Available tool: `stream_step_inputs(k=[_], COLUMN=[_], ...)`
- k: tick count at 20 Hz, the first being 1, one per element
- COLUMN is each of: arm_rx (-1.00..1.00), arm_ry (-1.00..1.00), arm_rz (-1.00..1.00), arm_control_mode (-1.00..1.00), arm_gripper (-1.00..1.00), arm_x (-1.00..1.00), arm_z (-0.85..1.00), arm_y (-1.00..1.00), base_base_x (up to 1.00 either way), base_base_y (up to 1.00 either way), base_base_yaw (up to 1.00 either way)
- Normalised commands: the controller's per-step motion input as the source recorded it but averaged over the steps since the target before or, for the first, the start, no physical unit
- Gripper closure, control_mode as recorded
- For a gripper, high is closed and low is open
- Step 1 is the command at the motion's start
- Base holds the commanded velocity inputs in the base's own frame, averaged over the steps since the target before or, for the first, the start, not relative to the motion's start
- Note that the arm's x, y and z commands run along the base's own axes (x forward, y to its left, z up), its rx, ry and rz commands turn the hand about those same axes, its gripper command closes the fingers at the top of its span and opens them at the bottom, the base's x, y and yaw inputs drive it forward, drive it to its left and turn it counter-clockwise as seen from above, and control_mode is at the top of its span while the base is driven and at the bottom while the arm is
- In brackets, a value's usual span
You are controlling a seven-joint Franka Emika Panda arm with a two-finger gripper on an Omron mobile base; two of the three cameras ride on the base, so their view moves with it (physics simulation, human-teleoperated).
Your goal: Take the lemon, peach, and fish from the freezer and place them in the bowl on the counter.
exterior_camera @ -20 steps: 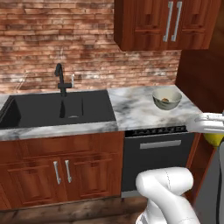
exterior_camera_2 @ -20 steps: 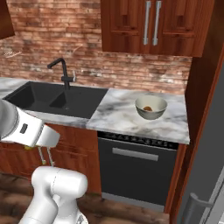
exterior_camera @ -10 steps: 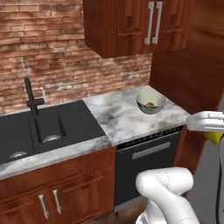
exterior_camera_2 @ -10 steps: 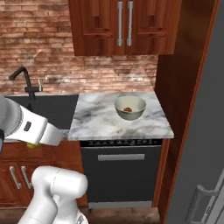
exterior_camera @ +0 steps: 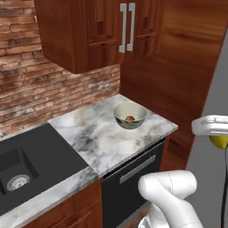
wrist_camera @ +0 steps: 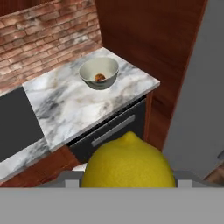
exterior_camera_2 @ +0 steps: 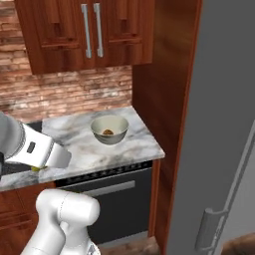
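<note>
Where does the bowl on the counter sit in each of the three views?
Left base view: the bowl is just right of centre, near the counter's far right end.
Right base view: left of centre, mid-height.
Hand view: upper centre-left.
Shared landmark: the dark dishwasher front under the counter, below the bowl.

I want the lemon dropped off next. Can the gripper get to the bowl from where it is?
Probably yes. The gripper holds the lemon, and the bowl sits open on the counter ahead with nothing between them, though the arm must stretch forward.
</note>
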Motion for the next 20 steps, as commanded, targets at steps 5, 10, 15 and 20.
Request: stream_step_inputs(k=[5,10,15,20], arm_rx=[0.00,0.00,0.00,0.00], arm_ry=[0.00,0.00,0.00,0.00], arm_rz=[0.00,0.00,0.00,0.00], arm_control_mode=[1.00,1.00,1.00,1.00], arm_gripper=[1.00,1.00,1.00,1.00], arm_x=[0.00,0.00,0.00,0.00], arm_z=[0.00,0.00,0.00,0.00], arm_y=[0.00,0.00,0.00,0.00], base_base_x=[1.00,1.00,1.00,0.86], base_base_y=[0.41,0.28,0.00,0.00], base_base_yaw=[-0.25,-0.07,0.08,0.30])
